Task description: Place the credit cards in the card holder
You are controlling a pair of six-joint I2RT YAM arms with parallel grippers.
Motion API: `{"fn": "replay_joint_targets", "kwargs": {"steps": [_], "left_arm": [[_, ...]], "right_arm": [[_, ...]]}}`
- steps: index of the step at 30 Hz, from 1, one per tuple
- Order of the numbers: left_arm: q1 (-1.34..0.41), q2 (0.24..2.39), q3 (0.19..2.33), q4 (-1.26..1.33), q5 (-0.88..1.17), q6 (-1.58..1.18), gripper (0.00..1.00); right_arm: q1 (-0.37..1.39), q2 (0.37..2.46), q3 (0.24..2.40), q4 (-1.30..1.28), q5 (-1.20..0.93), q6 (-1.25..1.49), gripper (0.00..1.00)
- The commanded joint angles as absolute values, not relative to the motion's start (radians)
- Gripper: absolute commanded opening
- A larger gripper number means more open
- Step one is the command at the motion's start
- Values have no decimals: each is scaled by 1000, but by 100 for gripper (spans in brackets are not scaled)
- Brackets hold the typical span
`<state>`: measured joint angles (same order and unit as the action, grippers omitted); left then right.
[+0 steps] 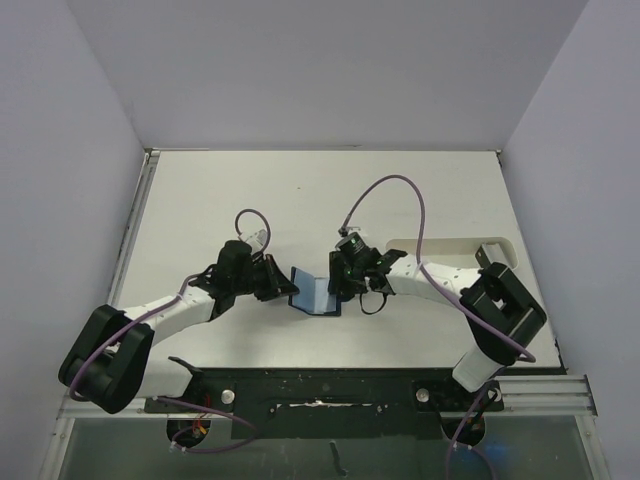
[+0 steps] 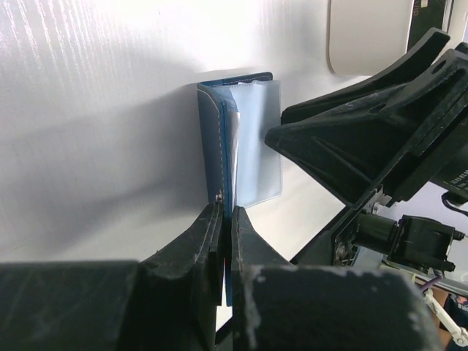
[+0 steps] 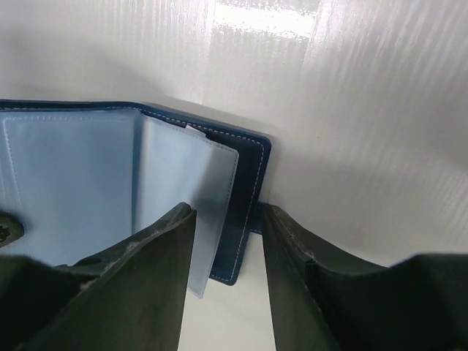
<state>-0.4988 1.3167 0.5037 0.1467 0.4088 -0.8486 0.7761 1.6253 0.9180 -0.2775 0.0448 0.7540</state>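
Note:
The card holder (image 1: 315, 293) is a navy blue folding wallet that stands open in a V on the table between my two grippers. Its light blue inner pockets (image 3: 73, 175) and a clear sleeve (image 3: 212, 190) face upward. My left gripper (image 1: 283, 283) is shut on the edge of the wallet's raised left cover (image 2: 227, 146), pinching it between both fingers (image 2: 248, 234). My right gripper (image 3: 227, 212) is open, one finger over the clear sleeve and the other just outside the right cover's edge. The credit cards are out of view.
A long white tray (image 1: 450, 250) lies on the table behind the right arm and shows at the top right of the left wrist view (image 2: 365, 36). Purple cables loop above both wrists. White walls enclose the table on three sides.

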Motion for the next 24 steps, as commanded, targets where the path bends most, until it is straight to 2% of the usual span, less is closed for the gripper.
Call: {"fn": "replay_joint_targets", "kwargs": {"steps": [1, 10, 15, 24], "left_arm": [[-494, 1305, 524, 189, 420, -830, 0], [-492, 1272, 563, 67, 374, -761, 12], [-493, 1263, 565, 18, 330, -725, 27], [-494, 1275, 582, -29, 275, -702, 28]], "right_arm": [[771, 1540, 971, -327, 67, 710, 42], [762, 1419, 1076, -513, 228, 659, 44], [704, 1383, 1105, -573, 298, 623, 45], [570, 1376, 1173, -727, 397, 544, 48]]}}
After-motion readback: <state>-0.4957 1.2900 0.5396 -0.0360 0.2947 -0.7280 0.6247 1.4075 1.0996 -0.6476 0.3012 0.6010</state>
